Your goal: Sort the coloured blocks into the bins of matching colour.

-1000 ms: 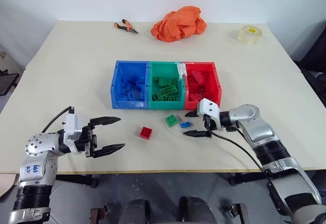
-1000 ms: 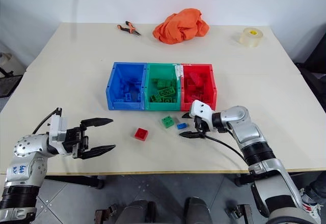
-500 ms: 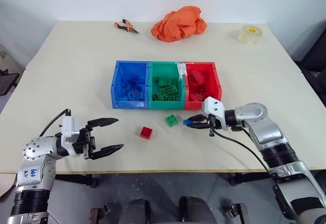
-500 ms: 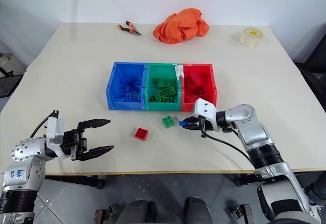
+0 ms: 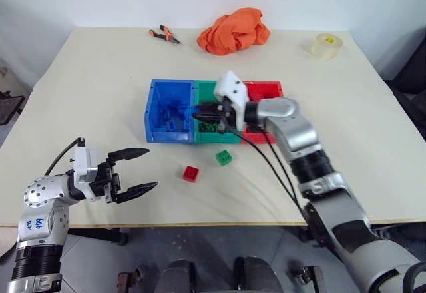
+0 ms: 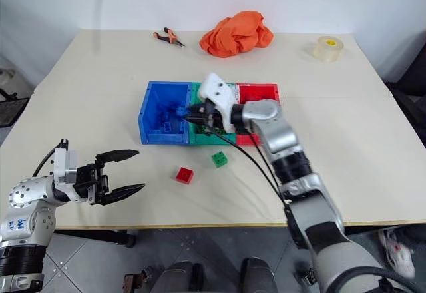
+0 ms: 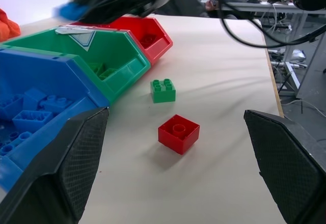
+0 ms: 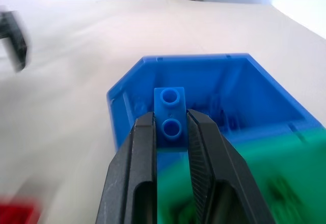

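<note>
Blue brick (image 8: pixel 170 118): rigid, light, slick plastic; right gripper (image 8: pixel 171 132) pinches its flat sides, blue bin (image 8: pixel 265 89) at twelve o'clock. Left gripper (image 5: pixel 135 171) gapes empty.

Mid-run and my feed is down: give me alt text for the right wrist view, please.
The right gripper is shut on a blue block, held over the seam between the green bin and the blue bin, pointing toward the blue one. Pale table surrounds the bins.
</note>
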Available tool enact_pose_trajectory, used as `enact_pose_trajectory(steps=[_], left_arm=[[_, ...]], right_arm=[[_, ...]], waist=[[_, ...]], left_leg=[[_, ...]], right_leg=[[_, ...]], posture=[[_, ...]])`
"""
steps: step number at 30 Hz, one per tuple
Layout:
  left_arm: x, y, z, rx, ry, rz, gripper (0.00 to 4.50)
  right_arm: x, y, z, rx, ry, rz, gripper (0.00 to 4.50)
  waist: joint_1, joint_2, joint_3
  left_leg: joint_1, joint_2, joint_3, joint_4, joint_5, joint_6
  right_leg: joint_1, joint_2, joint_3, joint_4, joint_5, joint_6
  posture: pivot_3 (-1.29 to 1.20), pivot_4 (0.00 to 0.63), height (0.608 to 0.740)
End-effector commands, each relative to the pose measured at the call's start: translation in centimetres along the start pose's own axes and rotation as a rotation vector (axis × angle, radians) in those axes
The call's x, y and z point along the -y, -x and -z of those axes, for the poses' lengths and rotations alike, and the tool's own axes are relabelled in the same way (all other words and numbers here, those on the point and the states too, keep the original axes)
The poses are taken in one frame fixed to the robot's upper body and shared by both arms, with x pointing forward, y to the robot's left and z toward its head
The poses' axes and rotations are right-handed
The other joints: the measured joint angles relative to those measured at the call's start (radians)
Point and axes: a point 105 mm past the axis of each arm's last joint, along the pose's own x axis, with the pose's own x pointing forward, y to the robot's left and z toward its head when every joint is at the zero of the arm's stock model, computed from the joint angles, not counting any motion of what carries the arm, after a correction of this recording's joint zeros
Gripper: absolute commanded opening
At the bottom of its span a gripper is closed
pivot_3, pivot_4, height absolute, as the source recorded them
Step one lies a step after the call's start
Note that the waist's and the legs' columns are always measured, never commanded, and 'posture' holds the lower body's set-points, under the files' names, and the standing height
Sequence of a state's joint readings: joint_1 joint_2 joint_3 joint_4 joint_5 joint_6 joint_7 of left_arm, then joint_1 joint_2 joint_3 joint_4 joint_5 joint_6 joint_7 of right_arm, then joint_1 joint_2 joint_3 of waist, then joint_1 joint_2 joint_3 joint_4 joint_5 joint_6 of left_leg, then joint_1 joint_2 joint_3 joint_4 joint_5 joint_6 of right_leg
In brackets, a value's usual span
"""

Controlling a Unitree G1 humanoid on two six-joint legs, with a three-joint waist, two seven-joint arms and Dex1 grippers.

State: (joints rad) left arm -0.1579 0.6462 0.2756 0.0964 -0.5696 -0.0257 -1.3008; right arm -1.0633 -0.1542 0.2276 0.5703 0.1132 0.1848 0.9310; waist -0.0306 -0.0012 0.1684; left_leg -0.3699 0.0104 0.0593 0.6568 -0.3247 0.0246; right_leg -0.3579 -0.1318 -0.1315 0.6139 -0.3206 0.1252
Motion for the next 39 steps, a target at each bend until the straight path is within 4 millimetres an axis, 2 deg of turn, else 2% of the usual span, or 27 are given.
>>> enact_pose_trajectory(steps=[1,4,6,9,13,16,22,24,26,28,32,35,39], left_arm=[[-0.2,-0.2,-0.7,0.021,-0.035,-0.006,4.5],[-0.1,-0.6,-0.7,0.026,-0.038,-0.008,4.5],[-0.2,-0.6,-0.8,0.029,-0.041,-0.009,4.5],[-0.3,-0.6,-0.8,0.03,-0.044,-0.012,4.5],[-0.2,-0.7,-0.9,0.034,-0.042,-0.014,4.5],[-0.2,-0.8,-0.9,0.037,-0.038,-0.011,4.5],[-0.4,-0.8,-0.7,0.031,-0.026,0.004,4.5],[-0.5,-0.8,-0.7,0.029,-0.025,0.005,4.5],[-0.9,-0.9,-0.8,0.028,-0.025,0.008,4.5],[-1.0,-0.8,-0.8,0.027,-0.026,0.011,4.5],[-1.0,-0.8,-0.9,0.023,-0.025,0.023,4.5],[-1.1,-0.9,-0.9,0.023,-0.023,0.029,4.5],[-1.3,-1.1,-1.0,0.023,-0.024,0.035,4.5]], right_arm=[[1.1,-2.1,-1.2,0.03,0.039,0.07,0.43],[1.6,-4.0,-0.9,-0.007,0.041,0.138,1.48],[1.7,-4.4,-1.3,0.006,0.044,0.148,2.18],[1.8,-4.3,-1.4,0.018,0.062,0.143,3.24],[1.9,-2.7,-1.5,0.069,0.085,0.086,4.47],[1.1,-0.1,-1.0,0.106,0.084,-0.016,4.47],[-2.0,8.6,3.1,0.006,0.022,-0.19,4.47],[-2.4,11.6,4.4,-0.048,0.004,-0.176,4.47],[-2.8,16.8,5.8,-0.107,-0.049,-0.115,4.47],[-3.4,19.3,6.1,-0.137,-0.083,-0.088,4.47],[-4.2,24.6,8.1,-0.285,-0.151,0.008,4.47],[-4.8,26.9,8.9,-0.351,-0.182,0.06,4.47],[-5.1,27.0,8.7,-0.353,-0.186,0.079,4.47]], waist=[[-0.003,0.0,0.0],[-0.01,0.0,0.0],[-0.013,0.0,0.0],[-0.013,0.0,0.0],[-0.015,0.0,0.0],[-0.013,0.0,0.0],[0.003,0.0,0.0],[0.004,0.0,0.0],[0.008,0.001,0.0],[0.017,0.001,0.001],[0.016,0.001,0.0],[0.02,0.001,0.0],[0.023,0.001,0.0]], left_leg=[[0.0,0.0,0.0,0.0,0.0,0.0],[0.0,0.0,-0.001,0.0,0.0,0.0],[0.001,0.0,-0.001,0.0,0.0,0.0],[0.0,0.0,-0.003,0.0,0.0,0.0],[0.0,0.0,-0.004,-0.001,0.0,0.0],[0.0,0.0,-0.006,0.0,0.0,0.0],[-0.001,-0.002,-0.009,0.0,0.0,0.0],[-0.001,-0.002,-0.008,0.0,0.0,0.0],[-0.001,-0.001,-0.006,0.0,0.0,0.0],[-0.001,-0.001,-0.007,0.0,0.0,0.0],[0.001,0.001,0.002,-0.001,0.0,0.001],[0.002,0.001,0.005,-0.002,0.0,0.001],[0.002,0.002,0.006,-0.002,0.0,0.001]], right_leg=[[0.0,0.0,0.0,0.0,0.0,0.0],[-0.001,0.0,0.0,0.004,0.0,0.0],[-0.001,0.0,0.0,0.005,0.0,0.0],[-0.001,0.0,0.001,0.005,0.0,0.0],[-0.001,0.0,0.003,0.005,0.0,0.0],[0.0,0.0,0.004,0.005,0.0,0.0],[0.002,-0.001,0.006,0.004,0.0,0.0],[0.002,-0.001,0.005,0.001,0.0,0.0],[0.004,0.0,0.002,-0.003,0.0,0.0],[0.005,0.0,0.0,-0.006,0.0,0.0],[0.007,0.001,-0.002,-0.014,0.0,0.0],[0.008,0.001,-0.001,-0.016,0.0,0.0],[0.008,0.001,-0.001,-0.018,0.0,0.0]], posture=[[0.0,0.15,0.74],[0.0,0.15,0.74],[0.0,0.15,0.74],[0.0,0.15,0.74],[0.0,0.15,0.74],[0.0,0.15,0.74],[0.0,0.15,0.74],[0.0,0.15,0.74],[0.0,0.15,0.74],[0.0,0.15,0.74],[0.0,0.15,0.74],[0.0,0.15,0.74],[0.0,0.15,0.74]])
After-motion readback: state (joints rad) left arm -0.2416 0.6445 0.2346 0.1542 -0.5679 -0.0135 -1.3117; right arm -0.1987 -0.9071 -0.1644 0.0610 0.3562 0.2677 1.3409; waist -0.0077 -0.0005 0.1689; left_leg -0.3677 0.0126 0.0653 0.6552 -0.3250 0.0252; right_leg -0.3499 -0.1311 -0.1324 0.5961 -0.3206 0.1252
